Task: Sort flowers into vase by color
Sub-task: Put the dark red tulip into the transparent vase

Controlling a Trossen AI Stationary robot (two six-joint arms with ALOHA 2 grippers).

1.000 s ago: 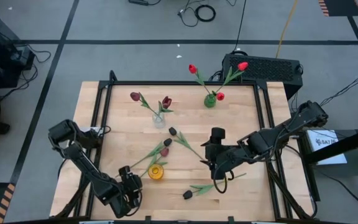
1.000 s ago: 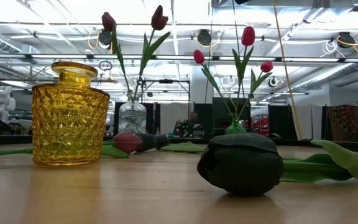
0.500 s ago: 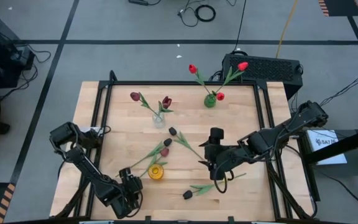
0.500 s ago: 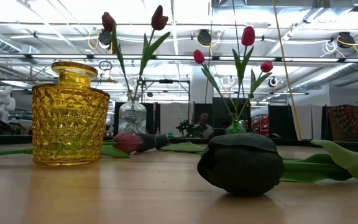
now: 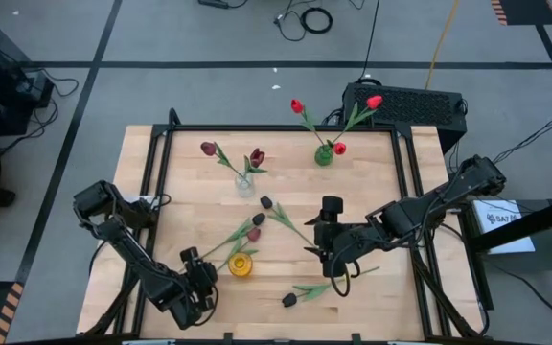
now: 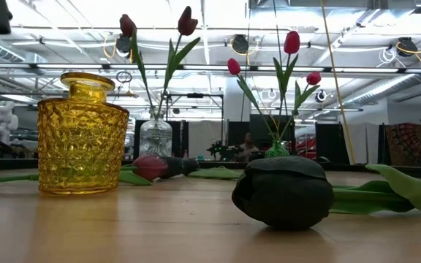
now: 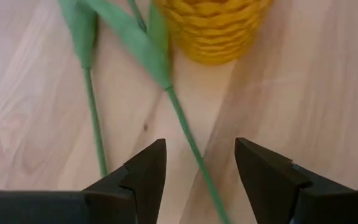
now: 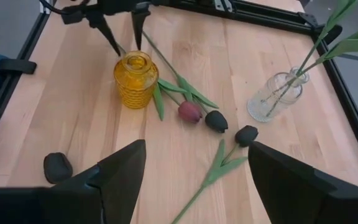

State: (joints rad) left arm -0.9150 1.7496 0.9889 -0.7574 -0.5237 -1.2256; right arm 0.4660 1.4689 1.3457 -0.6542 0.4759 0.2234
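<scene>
on the table, green vase carries three red tulips, clear vase two maroon ones, and yellow vase stands empty among four loose tulips. we judge the step to be picking one up: our left gripper hangs spread, straddling a green stem beside the yellow vase; next it must lower and pinch. our right gripper waits spread above mid-table.
</scene>
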